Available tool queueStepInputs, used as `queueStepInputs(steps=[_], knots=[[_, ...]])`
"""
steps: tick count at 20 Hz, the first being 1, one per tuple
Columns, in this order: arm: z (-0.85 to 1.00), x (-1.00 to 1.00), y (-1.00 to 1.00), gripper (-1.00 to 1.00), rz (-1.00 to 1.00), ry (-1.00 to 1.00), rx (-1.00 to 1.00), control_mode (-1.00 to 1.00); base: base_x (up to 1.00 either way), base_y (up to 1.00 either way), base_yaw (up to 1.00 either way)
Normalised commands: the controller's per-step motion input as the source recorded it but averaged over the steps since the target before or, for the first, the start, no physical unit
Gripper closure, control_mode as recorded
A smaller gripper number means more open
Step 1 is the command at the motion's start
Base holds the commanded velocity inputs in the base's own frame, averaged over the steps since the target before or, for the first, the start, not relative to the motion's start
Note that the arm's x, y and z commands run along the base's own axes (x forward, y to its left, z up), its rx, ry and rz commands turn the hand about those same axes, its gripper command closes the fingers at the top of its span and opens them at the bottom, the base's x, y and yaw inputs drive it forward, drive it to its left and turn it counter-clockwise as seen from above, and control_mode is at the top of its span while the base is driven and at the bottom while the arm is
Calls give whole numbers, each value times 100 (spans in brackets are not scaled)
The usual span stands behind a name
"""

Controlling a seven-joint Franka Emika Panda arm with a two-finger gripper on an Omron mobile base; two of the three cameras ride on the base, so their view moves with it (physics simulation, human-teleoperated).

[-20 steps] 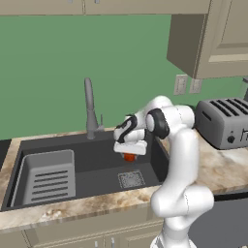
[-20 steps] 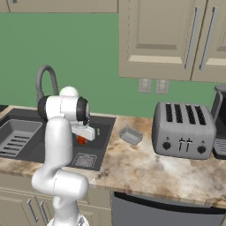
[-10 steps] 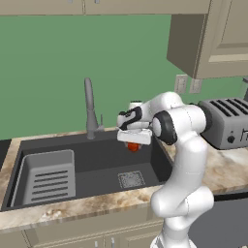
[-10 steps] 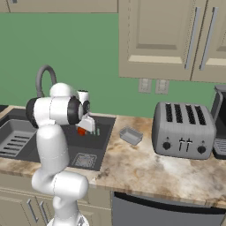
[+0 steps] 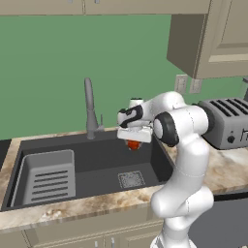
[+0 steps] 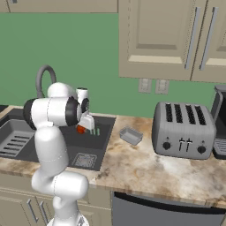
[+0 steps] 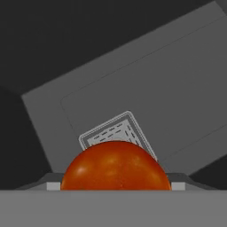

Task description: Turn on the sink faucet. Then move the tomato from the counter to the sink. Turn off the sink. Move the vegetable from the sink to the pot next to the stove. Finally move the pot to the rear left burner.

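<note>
Now | tool (image 5: 133, 143) pinching tomato (image 5: 133, 144) above sink (image 5: 97, 167) | faucet (image 5: 89, 109) behind-left

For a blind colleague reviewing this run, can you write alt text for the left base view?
The white arm's gripper holds the tomato above the sink, right of the sink faucet. A toaster stands on the counter at right.

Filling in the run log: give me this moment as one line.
phase: carrying | fingers: shut on tomato | position: above sink | faucet: upright behind basin
</note>
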Motion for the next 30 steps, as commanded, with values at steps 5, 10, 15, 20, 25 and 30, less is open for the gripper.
queueStepInputs(steps=[5, 10, 15, 20, 25, 30], knots=[[0, -43, 0, 100, -8, -14, 0, 100, -35, 0, -6], [0, 0, 0, 100, 0, 0, 0, 100, -78, 6, -9], [0, 0, 0, 100, 0, 0, 0, 100, -24, 48, -6], [0, 0, 0, 100, 0, 0, 0, 100, 0, 80, -1], [0, 0, 0, 100, 0, 0, 0, 100, 0, 99, 0], [0, 0, 0, 100, 0, 0, 0, 100, 0, 95, 0]])
